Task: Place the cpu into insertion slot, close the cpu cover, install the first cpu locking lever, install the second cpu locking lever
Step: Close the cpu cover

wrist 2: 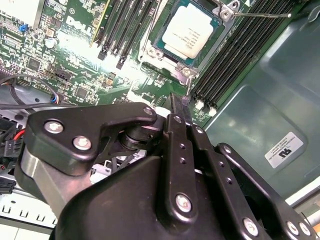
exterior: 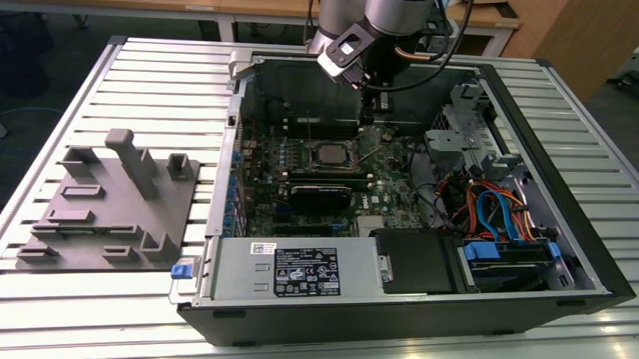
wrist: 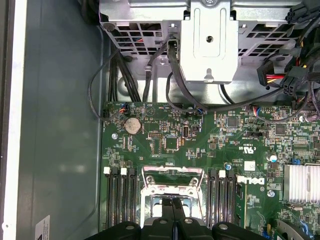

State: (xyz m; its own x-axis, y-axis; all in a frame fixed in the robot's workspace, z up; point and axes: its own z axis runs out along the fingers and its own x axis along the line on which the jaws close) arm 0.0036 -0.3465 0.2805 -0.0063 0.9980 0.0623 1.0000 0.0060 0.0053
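The gripper (wrist 2: 180, 104), its black body closest to the lens in the second wrist view, has both fingers pressed together with nothing seen between them. The tips hang just beside one corner of the socket (wrist 2: 186, 73); contact with the circuit board (wrist 2: 75, 60) cannot be confirmed. The chip (wrist 2: 189, 31) lies seated in the socket, silver top upward, with the cover frame (wrist 2: 209, 42) standing open beside it. A thin lever (wrist 2: 260, 15) runs out from the socket's far corner across the memory slots; whether it is latched cannot be told. In the exterior view the gripper (exterior: 367, 116) points down inside the open computer case (exterior: 559, 149), near the case's far wall, above the chip (exterior: 328, 155). A grey power supply box (exterior: 289, 273) occupies the case's near edge. The case rests on a slatted table (exterior: 150, 67), with a grey fixture block (exterior: 110, 198) toward the exterior view's left edge.
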